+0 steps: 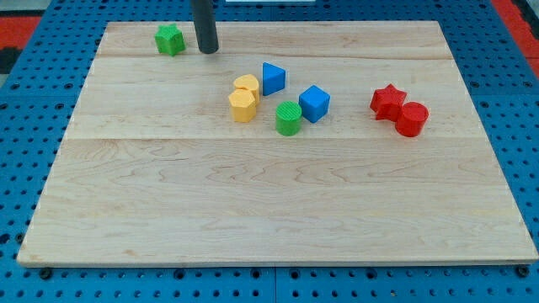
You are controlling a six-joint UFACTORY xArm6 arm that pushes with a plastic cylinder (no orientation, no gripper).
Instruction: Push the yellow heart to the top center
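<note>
The yellow heart [247, 83] lies a little left of the board's centre, in its upper half. It touches a yellow hexagon [242, 106] just below it. My tip [207, 50] stands near the view's top, up and to the left of the yellow heart and well apart from it. A green star [169, 39] sits just left of my tip.
A blue triangle [272, 77] lies right of the heart. A green cylinder [288, 119] and a blue cube [314, 103] sit close together near the centre. A red star [387, 100] and a red cylinder [412, 119] touch at the right. The wooden board [269, 219] rests on blue pegboard.
</note>
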